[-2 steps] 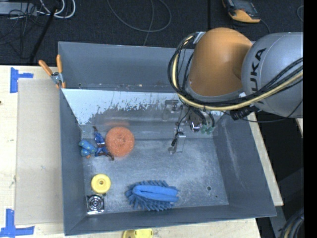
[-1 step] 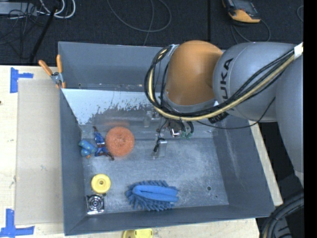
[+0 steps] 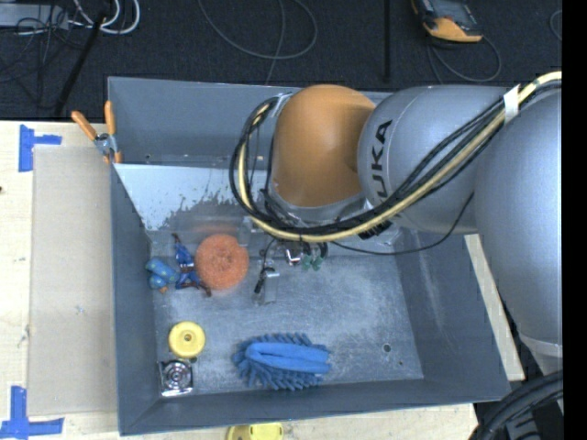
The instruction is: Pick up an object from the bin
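My gripper (image 3: 266, 282) hangs low in the middle of the bin, under the arm's orange cover. Just left of it, almost touching, lies a round orange scouring pad (image 3: 222, 260). A small blue toy figure (image 3: 163, 273) with dark thin parts lies further left, against the pad's left edge. A blue bristly brush (image 3: 282, 360) lies toward the front of the bin, below the gripper and well apart from it. I see nothing held in the gripper.
In the front left corner lie a yellow round cap (image 3: 186, 339) and a small silvery square piece (image 3: 174, 376). The arm and its cables cover the back right of the bin. The bin floor to the right of the gripper is bare.
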### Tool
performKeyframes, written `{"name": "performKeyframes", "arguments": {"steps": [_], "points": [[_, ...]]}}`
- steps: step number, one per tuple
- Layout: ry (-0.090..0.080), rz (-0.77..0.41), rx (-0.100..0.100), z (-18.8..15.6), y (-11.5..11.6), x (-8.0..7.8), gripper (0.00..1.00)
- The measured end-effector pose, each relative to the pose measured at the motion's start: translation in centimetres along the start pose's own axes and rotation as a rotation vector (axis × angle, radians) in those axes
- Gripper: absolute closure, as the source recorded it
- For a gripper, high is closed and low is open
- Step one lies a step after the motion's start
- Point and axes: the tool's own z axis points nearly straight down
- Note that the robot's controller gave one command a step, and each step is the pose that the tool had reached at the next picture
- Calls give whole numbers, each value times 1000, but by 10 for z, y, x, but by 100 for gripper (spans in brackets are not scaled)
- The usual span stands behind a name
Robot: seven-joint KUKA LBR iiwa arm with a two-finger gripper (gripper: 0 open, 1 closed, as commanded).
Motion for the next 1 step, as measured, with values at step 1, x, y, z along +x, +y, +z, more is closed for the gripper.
{"name": "performKeyframes", "arguments": {"steps": [1], "points": [[-20, -16, -5, 13, 24, -6, 0]]}}
